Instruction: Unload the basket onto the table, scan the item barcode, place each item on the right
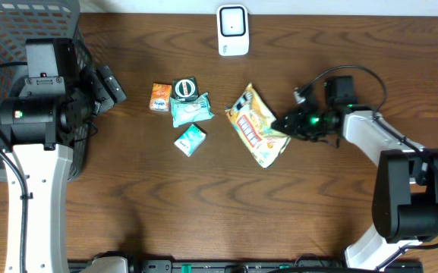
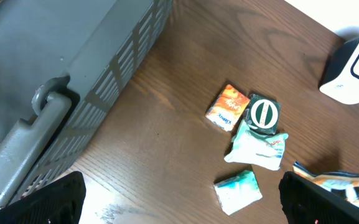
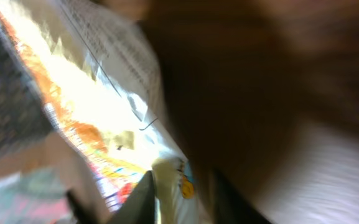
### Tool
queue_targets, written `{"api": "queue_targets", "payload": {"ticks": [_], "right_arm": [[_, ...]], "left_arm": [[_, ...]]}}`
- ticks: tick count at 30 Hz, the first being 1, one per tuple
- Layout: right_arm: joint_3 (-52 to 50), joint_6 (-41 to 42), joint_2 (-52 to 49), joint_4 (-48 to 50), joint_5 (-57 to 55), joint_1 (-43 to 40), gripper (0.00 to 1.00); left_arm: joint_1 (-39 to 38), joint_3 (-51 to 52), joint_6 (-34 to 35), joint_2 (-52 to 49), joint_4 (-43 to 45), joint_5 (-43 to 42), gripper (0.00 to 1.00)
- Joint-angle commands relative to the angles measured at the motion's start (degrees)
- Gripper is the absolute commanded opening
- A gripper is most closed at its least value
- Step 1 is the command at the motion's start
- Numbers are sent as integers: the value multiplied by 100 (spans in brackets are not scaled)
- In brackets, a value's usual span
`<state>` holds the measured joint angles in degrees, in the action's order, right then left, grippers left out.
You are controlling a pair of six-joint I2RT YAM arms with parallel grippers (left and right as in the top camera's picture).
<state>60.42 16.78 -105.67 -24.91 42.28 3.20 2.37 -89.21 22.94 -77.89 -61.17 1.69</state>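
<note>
The right gripper [image 1: 285, 125] straddles the snack bag's [image 1: 256, 125] edge (too blurred to tell whether it grips), while the left gripper [image 2: 186, 199] gapes wide, empty.

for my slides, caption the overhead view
Right claw at the edge of the snack bag, scanner standing at the far side of the table

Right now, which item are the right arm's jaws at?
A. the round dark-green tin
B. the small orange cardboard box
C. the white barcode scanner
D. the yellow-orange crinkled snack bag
D: the overhead view shows the right arm's jaws at the right edge of the yellow-orange crinkled snack bag, and that bag covers part of the right wrist view.
</note>
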Motion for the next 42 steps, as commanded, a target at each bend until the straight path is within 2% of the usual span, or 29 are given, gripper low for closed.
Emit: {"api": "queue_targets", "payload": {"ticks": [1,7,11,13,17,24,29,32,34,39,42], "right_arm": [[468,-52,4,-186,-1198,-116,33],[1665,-518,4,-1412,-2144,-90,40],[2424,-656,4,-2214,-2306,28,42],[2597,-778,4,-2459,-2306,192,43],[2557,-1119,-2,-2721,-2404,682,52],[2035,-1165,-42,-2472,-4092,1725,64],[1368,-951,-42,-1543,-5184,2146,88],[1062,-951,-42,-1060,-5132,2074,97],[911,-953,-48,-782,-4911,1934,95],[717,-1126,-85,-317,-3373,1628,84],[691,-1281,-219,-289,-2684,1523,82]], "left_arm": [[24,0,50,33,-9,31,98],[24,0,50,33,-9,31,98],[24,0,52,33,-9,31,98],[24,0,50,33,-9,31,98],[24,0,50,33,-9,31,98],[24,0,52,33,-9,31,98],[24,0,52,33,-7,31,98],[24,0,50,33,-9,31,98],[24,0,50,33,-7,31,98],[24,0,52,33,-9,31,98],[24,0,50,33,-9,31,98]]}}
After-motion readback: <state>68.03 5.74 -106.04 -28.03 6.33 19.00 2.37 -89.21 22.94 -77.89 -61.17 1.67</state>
